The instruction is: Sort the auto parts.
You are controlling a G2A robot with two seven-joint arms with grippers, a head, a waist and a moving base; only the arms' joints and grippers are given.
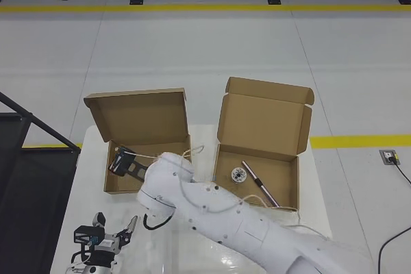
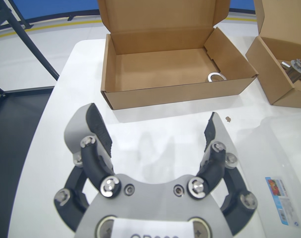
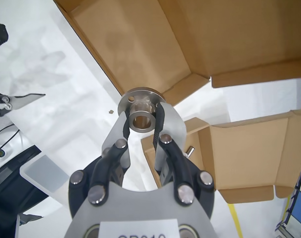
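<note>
My right gripper (image 3: 143, 112) is shut on a flanged metal bushing (image 3: 140, 97) and holds it in the air above the near corner of the left cardboard box (image 3: 145, 38). From above, this gripper (image 1: 120, 163) hangs over the left box (image 1: 147, 147). A silver washer (image 2: 216, 77) lies inside that box (image 2: 165, 70). The right box (image 1: 260, 161) holds a round toothed part (image 1: 238, 175) and a metal rod (image 1: 259, 183). Well above the white table, in front of the left box, my left gripper (image 2: 153, 120) stands open with nothing between its fingers; from above it (image 1: 116, 220) sits near the table's front left.
Both boxes have their lids standing open at the back. A small printed card (image 2: 280, 199) and a brown crumb (image 2: 227, 119) lie on the table (image 1: 89, 198). A black metal frame (image 1: 14, 116) and dark platform (image 1: 20, 198) border the table's left edge.
</note>
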